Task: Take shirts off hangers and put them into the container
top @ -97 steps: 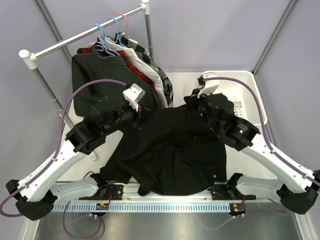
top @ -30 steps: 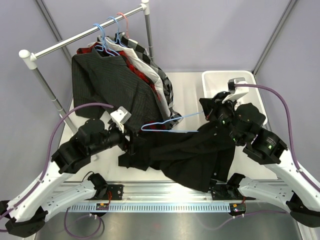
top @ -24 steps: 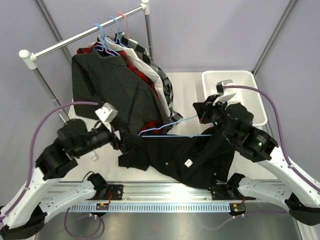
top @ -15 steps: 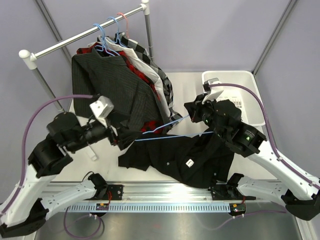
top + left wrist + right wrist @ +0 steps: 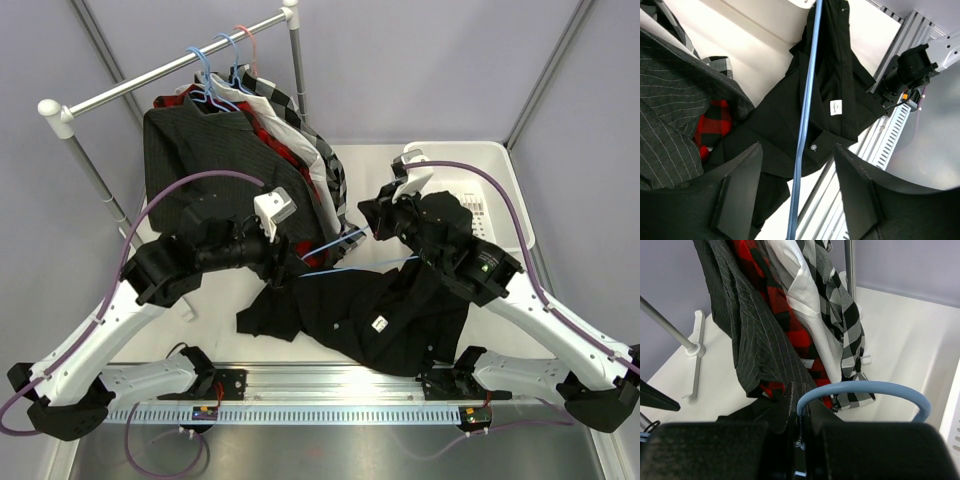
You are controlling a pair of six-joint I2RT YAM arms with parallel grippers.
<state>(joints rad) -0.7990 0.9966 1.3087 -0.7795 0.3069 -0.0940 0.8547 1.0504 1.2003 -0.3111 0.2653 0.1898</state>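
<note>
Pale lilac walls close in a white tabletop [image 5: 375, 175]. On it a steel clothes rail [image 5: 170, 68] carries the waiting shirts, with the charcoal pinstriped shirt [image 5: 215, 170] in front. High over the middle of the table, a thin light-blue hanger [image 5: 345, 262] is stretched between the two arms. The plain black shirt [image 5: 385, 315] sags from it and lies mostly heaped on the surface near the arm bases.

The right gripper [image 5: 799, 416] has its fingers pressed tight on the hanger's hook. The left gripper [image 5: 797, 195] stands spread, with the hanger's bar passing between its fingers and touching neither.

The step in hand looks like stripping this shirt. The hanger end by the left gripper is bare, while the cloth nearer the right gripper seems caught on it.

Next, I'd say, the left gripper must pinch the bar so that the right one can let go. Then the shirt has to go into the white rectangular plastic tub [image 5: 470, 148] at the far right, which holds no shirt yet.
</note>
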